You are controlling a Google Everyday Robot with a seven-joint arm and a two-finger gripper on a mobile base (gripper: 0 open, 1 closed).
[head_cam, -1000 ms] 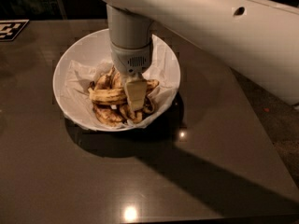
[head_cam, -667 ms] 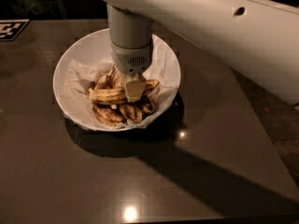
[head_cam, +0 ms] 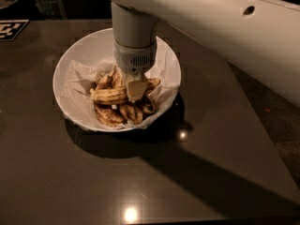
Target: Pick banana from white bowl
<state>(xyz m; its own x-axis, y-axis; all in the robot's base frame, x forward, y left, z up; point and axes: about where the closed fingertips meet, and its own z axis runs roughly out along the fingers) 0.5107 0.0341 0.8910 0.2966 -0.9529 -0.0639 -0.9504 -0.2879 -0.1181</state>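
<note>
Since a second ago the claw (head_cam: 135, 93) has lifted a little within the bowl, its pale tip now sitting higher against the fruit, while the bowl and the pile look unshifted. Largest in view is the white arm (head_cam: 211, 27) — a thick, smooth, matte tube slanting in from the upper right and turning into a round grey wrist that points straight down over the bowl's middle. Beneath it spreads the dark, glossy surface (head_cam: 140, 182), carrying the arm's shadow and bright spots of reflected light. The white bowl (head_cam: 70, 64) stands on it left of centre, round and wide-rimmed, lined with crumpled white paper (head_cam: 77, 81). On the paper lies the banana (head_cam: 108, 96) — long, gently curved, pale yellow with brown speckles, set crosswise atop the pile. Its right half meets the claw, which hangs down directly in front of it. The claw is closed. Shorter, darker brown bananas (head_cam: 127, 112) crowd beneath and behind
</note>
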